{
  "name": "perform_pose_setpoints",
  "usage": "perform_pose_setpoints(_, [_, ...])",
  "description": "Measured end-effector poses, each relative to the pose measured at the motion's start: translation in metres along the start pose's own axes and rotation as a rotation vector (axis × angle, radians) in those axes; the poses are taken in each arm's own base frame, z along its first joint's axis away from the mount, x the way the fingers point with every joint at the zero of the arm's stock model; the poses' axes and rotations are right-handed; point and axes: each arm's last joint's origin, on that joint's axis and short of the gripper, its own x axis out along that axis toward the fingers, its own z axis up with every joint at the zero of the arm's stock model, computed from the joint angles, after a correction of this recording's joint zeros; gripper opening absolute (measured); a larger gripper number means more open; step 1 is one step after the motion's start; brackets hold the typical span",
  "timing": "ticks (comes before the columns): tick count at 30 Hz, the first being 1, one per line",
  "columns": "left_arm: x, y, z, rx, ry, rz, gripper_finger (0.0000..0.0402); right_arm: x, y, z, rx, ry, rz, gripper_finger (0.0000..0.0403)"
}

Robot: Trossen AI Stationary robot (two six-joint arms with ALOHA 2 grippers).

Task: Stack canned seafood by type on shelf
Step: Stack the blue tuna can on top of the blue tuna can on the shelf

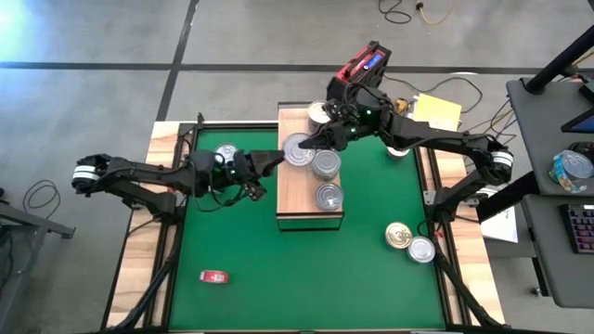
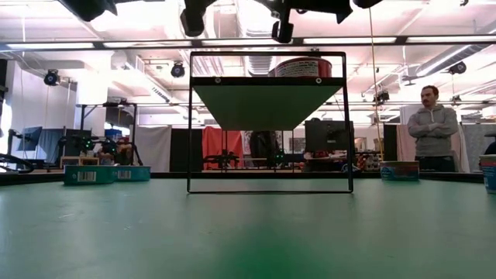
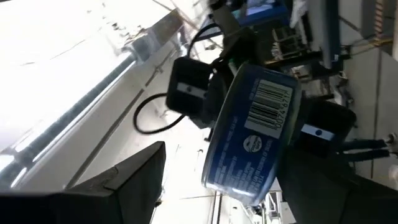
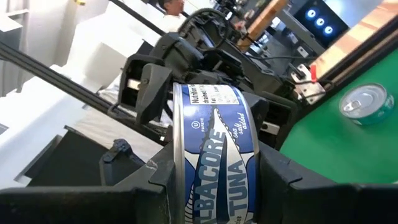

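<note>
High view. Right gripper (image 1: 312, 144): dark fingers clamped on a blue-labelled tuna tin (image 1: 297, 148), round, flat, silver-lidded, held over the far half of the shelf (image 1: 295, 204). In the right wrist view the same tin (image 4: 214, 162) shows its printed paper band between both pads.

Left gripper (image 1: 276, 160): fingers spread wide, at the shelf's 9 o'clock edge, just beside the held tin; in the left wrist view the tin (image 3: 252, 134) sits between the open fingers, whether they touch it cannot be told.

Shelf: long light-wood board, dark frame, at the middle of the mat's far edge. On it, a silver tin (image 1: 327, 164) at mid-length and another (image 1: 329, 196) toward 6 o'clock; a further tin at the 12 o'clock end, half hidden by the right arm.

Green mat (image 1: 306, 269), smooth: loose tin (image 1: 225, 151) at 10 o'clock, partly covered by the left arm; gold-lidded tin (image 1: 399, 235) touching a silver one (image 1: 421, 250) at 4 o'clock; small red flat object (image 1: 213, 276) at 7 o'clock.
</note>
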Motion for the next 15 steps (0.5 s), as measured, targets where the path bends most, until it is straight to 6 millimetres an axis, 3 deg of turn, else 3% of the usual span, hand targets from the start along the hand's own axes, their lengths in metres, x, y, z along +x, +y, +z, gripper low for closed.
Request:
perform_pose_setpoints(9, [0.020, -0.011, 0.005, 0.049, 0.050, -0.073, 0.0269, 0.001, -0.001, -0.001, 0.028, -0.020, -0.026, 0.0126])
perform_pose_setpoints(15, [0.032, -0.017, 0.007, 0.053, 0.140, -0.132, 0.0191, 0.001, -0.001, 0.000, 0.026, -0.028, -0.028, 0.0126])
